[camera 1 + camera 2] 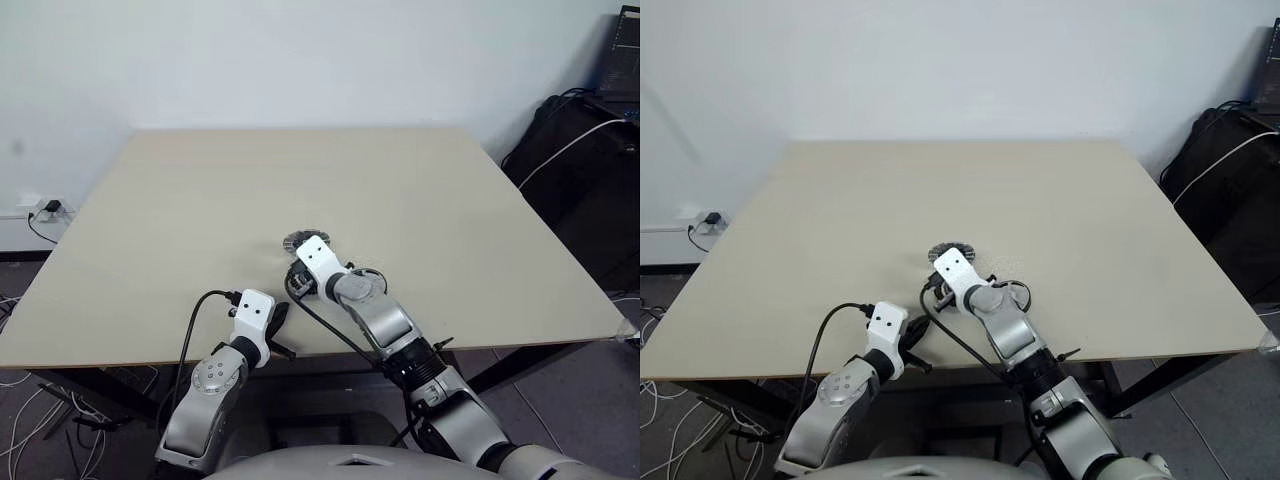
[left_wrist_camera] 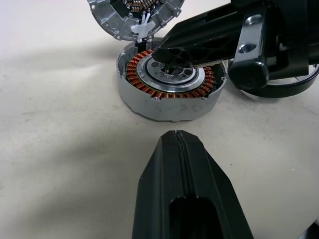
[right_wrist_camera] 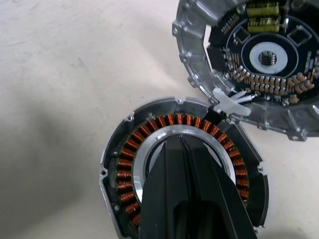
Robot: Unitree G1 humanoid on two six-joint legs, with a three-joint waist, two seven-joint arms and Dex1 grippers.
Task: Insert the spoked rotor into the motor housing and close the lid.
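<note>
Motor housing (image 3: 119, 164) of matt grey cast metal, with glossy copper windings around a polished silver ring. Matt black plastic gripper fingers (image 2: 182, 194). Smooth, matt beige table (image 1: 200, 190).

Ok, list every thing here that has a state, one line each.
Housing: open, flat on the table, windings exposed, no rotor in it.
Circuit-board half: lying open beside the housing, joined to it by short wires.
Right gripper: shut, tips over the housing's centre, holding nothing.
Left gripper: shut, empty, short of the housing.

Even, soft light; faint shadows
</note>
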